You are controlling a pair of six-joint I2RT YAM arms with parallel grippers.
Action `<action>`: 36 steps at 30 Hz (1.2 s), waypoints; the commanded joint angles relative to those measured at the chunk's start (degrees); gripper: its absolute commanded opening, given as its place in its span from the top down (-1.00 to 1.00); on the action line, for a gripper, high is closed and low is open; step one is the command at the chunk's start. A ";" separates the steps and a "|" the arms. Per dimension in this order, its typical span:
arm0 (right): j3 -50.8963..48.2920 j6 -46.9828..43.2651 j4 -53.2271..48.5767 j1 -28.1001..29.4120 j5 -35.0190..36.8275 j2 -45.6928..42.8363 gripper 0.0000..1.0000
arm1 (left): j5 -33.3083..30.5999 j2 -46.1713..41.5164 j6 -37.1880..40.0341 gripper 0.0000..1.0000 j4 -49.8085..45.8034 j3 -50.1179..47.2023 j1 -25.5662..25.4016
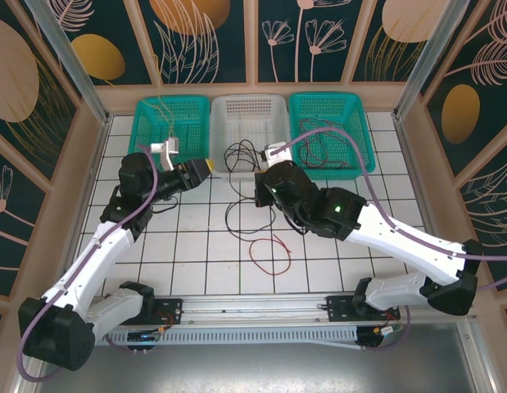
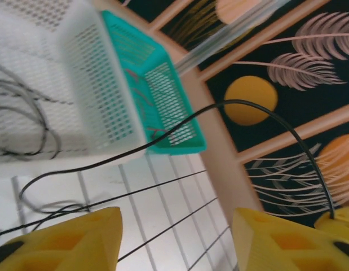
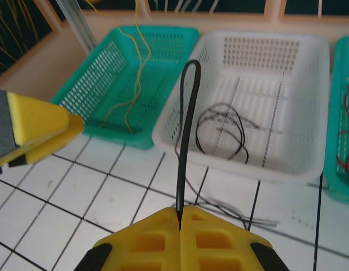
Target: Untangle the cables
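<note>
The right gripper [image 3: 180, 213] was pinched shut on a black cable [image 3: 184, 141] arching before the white basket [image 3: 298, 169], which held a black coil [image 3: 222, 127]. The left gripper [image 2: 177, 226] stood with fingers apart. A yellow cable [image 3: 143, 56] lay in the left teal basket [image 3: 84, 84], red wires [image 1: 319, 151] in the right teal basket [image 1: 359, 110], a red loop [image 1: 269, 254] on the table [image 1: 196, 246]

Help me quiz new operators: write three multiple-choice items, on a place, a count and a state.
1. Where does the yellow cable lie?
A. In the left teal basket
B. On the table tiles
C. Draped on an arm
2. How many baskets stand at the far edge?
A. Two
B. Three
C. Four
3. The right end effector is:
A. wide open
B. shut on the black cable
C. shut on a red cable
Key: 1 A, it trails inside that basket; 2 B, teal, white, teal; 3 B, it pinches the cable.
</note>
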 commanded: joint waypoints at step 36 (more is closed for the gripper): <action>10.55 -9.56 10.04 1.12 -6.31 -8.23 1.00 | -0.56 9.66 11.39 -0.51 16.63 7.49 -7.90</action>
